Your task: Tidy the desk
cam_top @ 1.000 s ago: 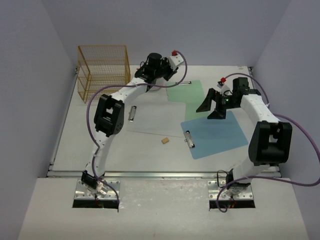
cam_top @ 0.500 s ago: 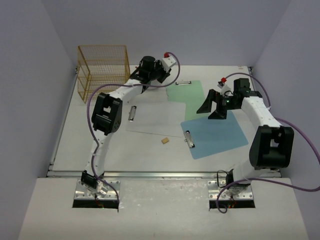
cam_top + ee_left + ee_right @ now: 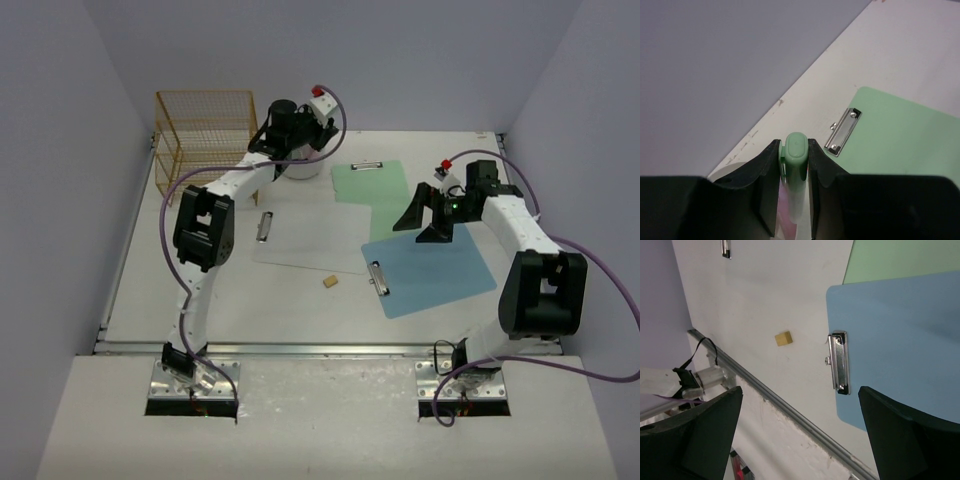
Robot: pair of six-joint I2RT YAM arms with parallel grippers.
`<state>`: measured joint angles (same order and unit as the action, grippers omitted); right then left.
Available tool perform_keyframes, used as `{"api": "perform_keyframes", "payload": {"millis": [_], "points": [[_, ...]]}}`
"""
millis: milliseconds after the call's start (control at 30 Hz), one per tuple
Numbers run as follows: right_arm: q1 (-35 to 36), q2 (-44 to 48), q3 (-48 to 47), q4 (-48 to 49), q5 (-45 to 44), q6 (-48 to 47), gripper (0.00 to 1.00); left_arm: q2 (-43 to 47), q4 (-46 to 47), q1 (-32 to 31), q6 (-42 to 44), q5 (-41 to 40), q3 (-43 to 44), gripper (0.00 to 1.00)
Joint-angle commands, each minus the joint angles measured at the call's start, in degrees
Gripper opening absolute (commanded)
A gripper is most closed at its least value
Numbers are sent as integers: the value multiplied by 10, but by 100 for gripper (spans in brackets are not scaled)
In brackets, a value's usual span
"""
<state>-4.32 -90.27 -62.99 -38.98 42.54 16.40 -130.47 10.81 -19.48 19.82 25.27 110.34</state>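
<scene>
On the white desk [image 3: 170, 290], my left gripper [image 3: 285, 135] is at the back, shut on a green-capped marker [image 3: 796, 150]. Below it stands a white cup [image 3: 304, 168], whose rim [image 3: 725, 172] shows under the left finger. The marker points downward between the jaws; its tip is hidden. My right gripper [image 3: 425, 215] hovers wide open, holding nothing, above the far corner of a blue clipboard [image 3: 430, 270]. In the right wrist view the blue clipboard [image 3: 900, 335] lies under the open right gripper [image 3: 800, 390].
A green clipboard [image 3: 370, 185] lies at the back centre, partly under the blue one. A white clipboard [image 3: 310, 235] with a metal clip [image 3: 265, 227] lies left of centre. A small tan cube [image 3: 329, 282] sits near the front. A yellow wire basket [image 3: 205, 140] stands back left. The metal rail [image 3: 300, 348] runs along the front.
My left gripper has swung left and toward the back wall with the marker, uncovering the white cup beneath it. The right gripper has barely moved.
</scene>
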Motion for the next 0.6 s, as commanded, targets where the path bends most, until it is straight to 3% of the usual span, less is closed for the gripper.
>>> {"api": "perform_keyframes", "payload": {"millis": [0, 567], "points": [[-1, -9, 1, 16, 15, -11, 99, 40, 45, 12, -22, 19, -4, 8], [0, -3, -10, 16, 5, -39, 99, -3, 23, 32, -4, -11, 3, 23]]}}
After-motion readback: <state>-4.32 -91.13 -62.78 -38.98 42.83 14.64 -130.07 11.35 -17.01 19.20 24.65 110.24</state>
